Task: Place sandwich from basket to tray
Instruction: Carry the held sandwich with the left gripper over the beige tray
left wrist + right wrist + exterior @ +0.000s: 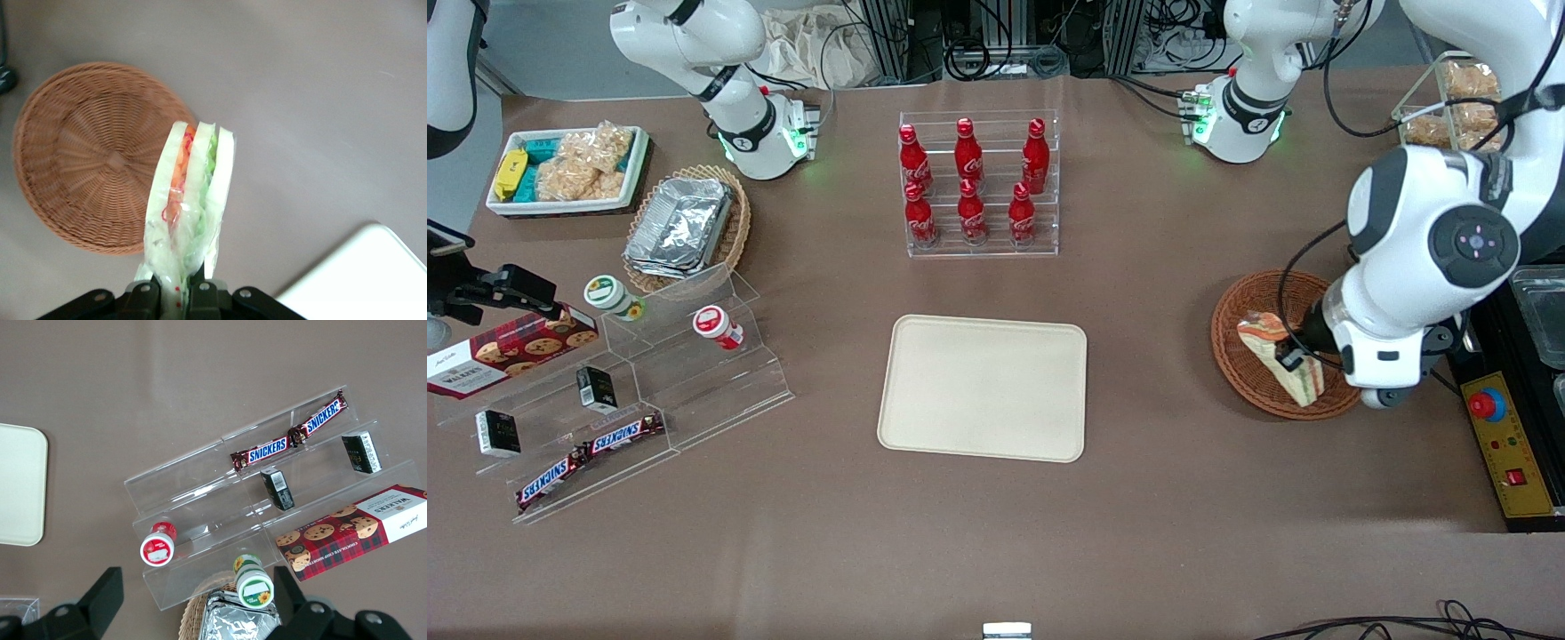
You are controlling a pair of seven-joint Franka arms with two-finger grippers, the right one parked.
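Note:
My left gripper (175, 293) is shut on the narrow end of the sandwich (190, 193), a clear-wrapped wedge of pale bread with orange and green filling. The sandwich (1279, 356) hangs above the round reddish-brown wicker basket (1238, 369), at the basket's edge toward the tray. The gripper (1294, 357) is mostly hidden under the arm's wrist in the front view. Nothing lies in the basket (87, 160). The cream tray (983, 387) lies flat at the table's middle with nothing on it; a corner of the tray (367, 280) shows in the left wrist view.
A clear rack of red cola bottles (978, 182) stands farther from the front camera than the tray. Toward the parked arm's end are a stepped acrylic stand (649, 382) with snacks, a tan basket of foil trays (685, 227) and a white bin (569, 169). A yellow emergency-stop box (1498, 440) sits beside the basket.

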